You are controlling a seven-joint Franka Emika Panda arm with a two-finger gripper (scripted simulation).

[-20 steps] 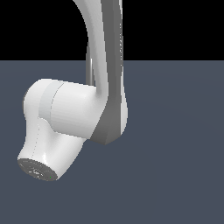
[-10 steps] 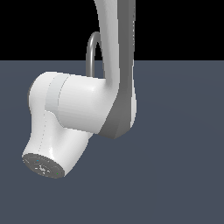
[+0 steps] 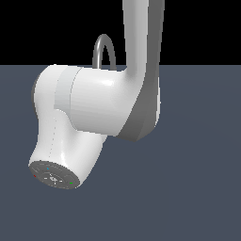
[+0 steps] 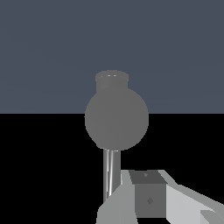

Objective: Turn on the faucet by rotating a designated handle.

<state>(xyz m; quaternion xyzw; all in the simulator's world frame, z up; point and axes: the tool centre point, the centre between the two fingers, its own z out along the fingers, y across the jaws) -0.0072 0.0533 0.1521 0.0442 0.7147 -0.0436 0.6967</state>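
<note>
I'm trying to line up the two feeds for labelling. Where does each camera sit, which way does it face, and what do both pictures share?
Exterior view: off the arm, close behind the white robot arm, which fills most of the frame; only the arched top of the faucet peeks above it, over the dark grey floor.
Wrist view: on the wrist, facing the faucet head-on; part of the gripper shows at one edge, its state unreadable.
Shared: the faucet and the grey floor; the handle cannot be made out in either.
</note>
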